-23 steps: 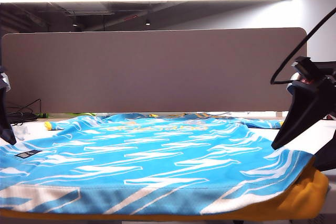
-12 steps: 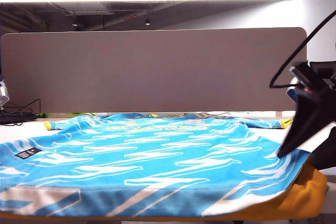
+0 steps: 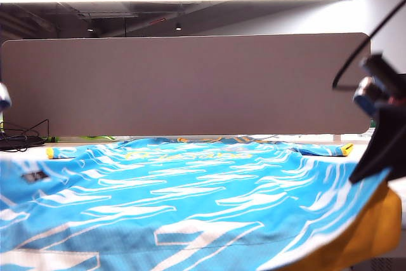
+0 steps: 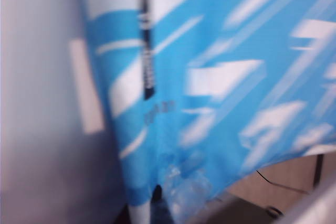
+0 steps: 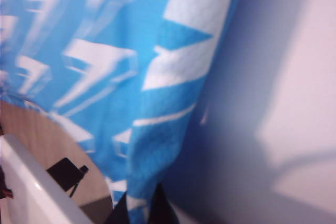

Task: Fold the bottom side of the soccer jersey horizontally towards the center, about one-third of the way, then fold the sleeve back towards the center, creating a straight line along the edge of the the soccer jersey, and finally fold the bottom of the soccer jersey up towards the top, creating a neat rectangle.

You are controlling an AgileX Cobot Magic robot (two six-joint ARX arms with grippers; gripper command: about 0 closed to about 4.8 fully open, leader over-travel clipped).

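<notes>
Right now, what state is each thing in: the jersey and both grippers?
soccer jersey: front up on the table, near hem lifted at both corners, yellow lining showing at the right.
left gripper: shut on the jersey's hem.
right gripper: shut on the jersey's hem.

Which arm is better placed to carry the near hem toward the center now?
Neither alone: both. The right gripper has its jaws shut on the soccer jersey at the right near corner, which is lifted. The left gripper, blurred, also looks shut on the hem's left side. Move them together.
</notes>
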